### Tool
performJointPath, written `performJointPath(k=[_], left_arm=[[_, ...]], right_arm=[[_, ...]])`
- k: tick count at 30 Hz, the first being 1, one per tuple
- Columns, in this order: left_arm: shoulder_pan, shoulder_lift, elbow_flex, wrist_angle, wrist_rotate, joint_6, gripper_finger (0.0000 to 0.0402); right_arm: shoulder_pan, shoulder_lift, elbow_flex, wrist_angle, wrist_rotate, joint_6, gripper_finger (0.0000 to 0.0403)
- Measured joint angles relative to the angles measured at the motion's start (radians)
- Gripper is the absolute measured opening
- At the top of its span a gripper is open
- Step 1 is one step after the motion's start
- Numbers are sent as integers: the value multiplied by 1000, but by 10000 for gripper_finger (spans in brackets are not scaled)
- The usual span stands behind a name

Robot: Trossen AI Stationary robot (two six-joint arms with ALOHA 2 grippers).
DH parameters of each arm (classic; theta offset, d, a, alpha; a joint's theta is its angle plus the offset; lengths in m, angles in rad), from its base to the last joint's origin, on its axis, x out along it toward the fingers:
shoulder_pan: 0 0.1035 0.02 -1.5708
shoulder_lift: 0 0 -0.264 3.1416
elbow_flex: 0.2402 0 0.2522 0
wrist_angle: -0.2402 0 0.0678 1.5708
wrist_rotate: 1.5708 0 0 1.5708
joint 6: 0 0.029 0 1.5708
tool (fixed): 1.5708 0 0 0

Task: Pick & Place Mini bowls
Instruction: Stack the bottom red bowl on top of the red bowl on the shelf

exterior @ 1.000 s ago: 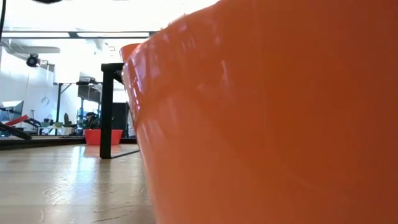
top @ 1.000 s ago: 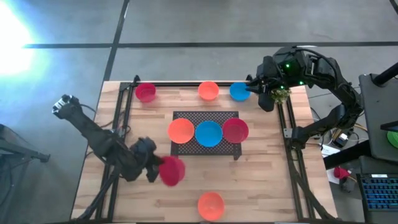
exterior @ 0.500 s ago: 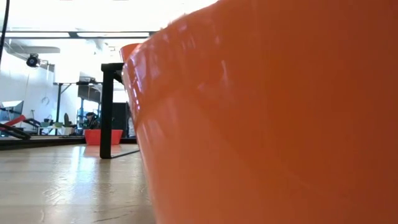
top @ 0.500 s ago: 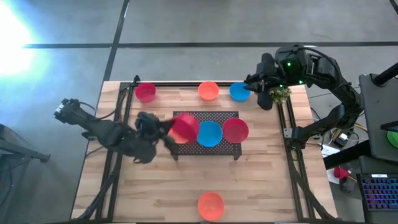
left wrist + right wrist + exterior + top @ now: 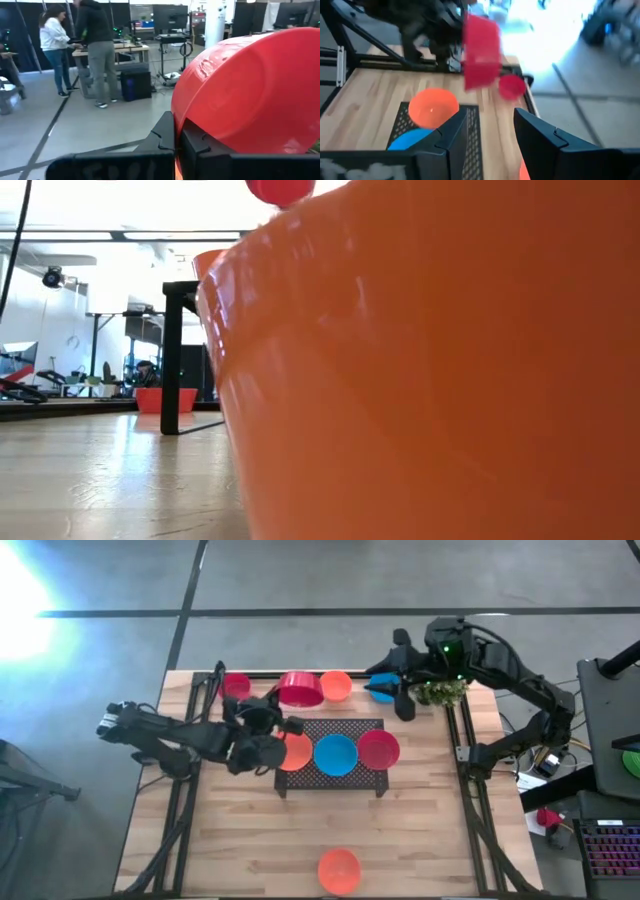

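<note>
Beyond the mesh rack (image 5: pixel 330 754), left hand (image 5: pixel 287 710) grips red bowl (image 5: pixel 300 689); right hand (image 5: pixel 385 686) open.

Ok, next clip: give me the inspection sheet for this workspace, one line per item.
Surface: wooden table with a dark mesh rack at its middle.
Job's things: orange, blue and red bowls on the rack; four more bowls on the table.
Clutter: small green plant.
Grippers: left gripper holds a red bowl aloft; right gripper open over the far blue bowl.
Cables: along both arms.
Surroundings: people standing at a desk.
</note>
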Motion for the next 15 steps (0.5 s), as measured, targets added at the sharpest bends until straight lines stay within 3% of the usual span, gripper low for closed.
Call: performJointPath(k=[11, 15], left_arm=[[93, 32, 2, 310, 112, 242, 0], [98, 50, 2, 410, 138, 337, 0]], right_arm=[[66, 1, -150, 287, 4, -83, 176], [69, 2, -199, 377, 75, -75, 176]])
